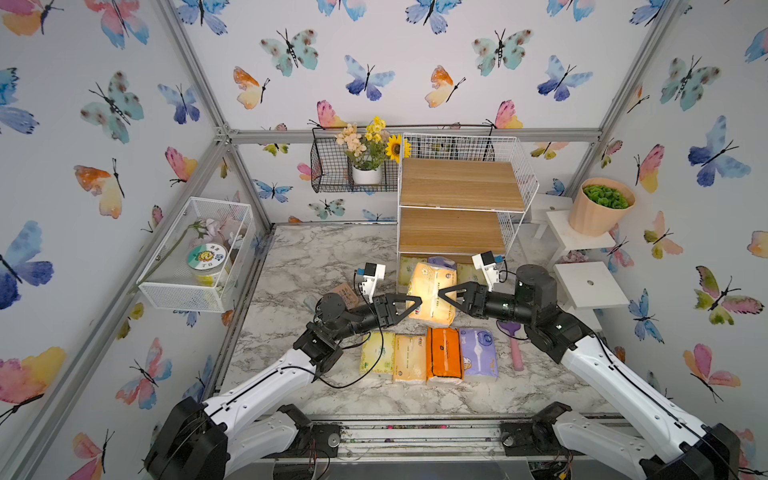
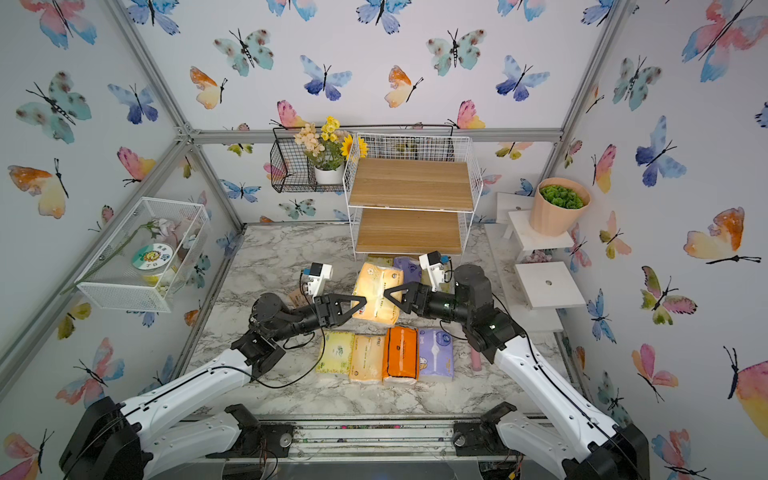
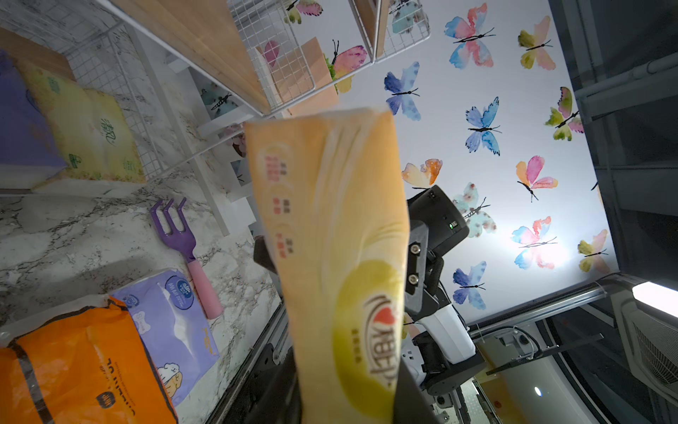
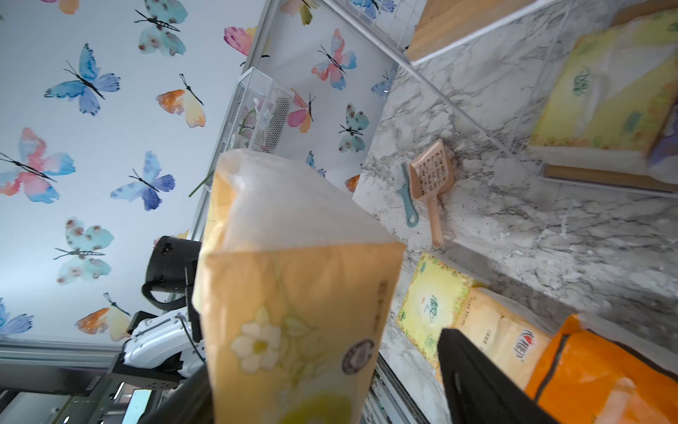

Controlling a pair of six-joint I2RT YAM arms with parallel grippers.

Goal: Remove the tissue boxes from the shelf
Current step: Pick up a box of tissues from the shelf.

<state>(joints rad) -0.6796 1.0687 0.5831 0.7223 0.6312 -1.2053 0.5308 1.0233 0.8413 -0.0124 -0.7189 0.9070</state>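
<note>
Four tissue boxes were logged in a row near the desk's front edge, three more left on the shelf's bottom tier, a peach pack pinched aloft by the left gripper, the right gripper spread around it.

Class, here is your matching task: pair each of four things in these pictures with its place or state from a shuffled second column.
Things
1. orange pack
2. flower-print pack
3. fork
4. top board

Places or states
A. bare
B. between the left gripper and the right gripper
C. on the table, just past the lavender pack at the row's end
D. inside the row of four, a pack on each side

Pairs: 1-D, 2-B, 3-C, 4-A
</note>
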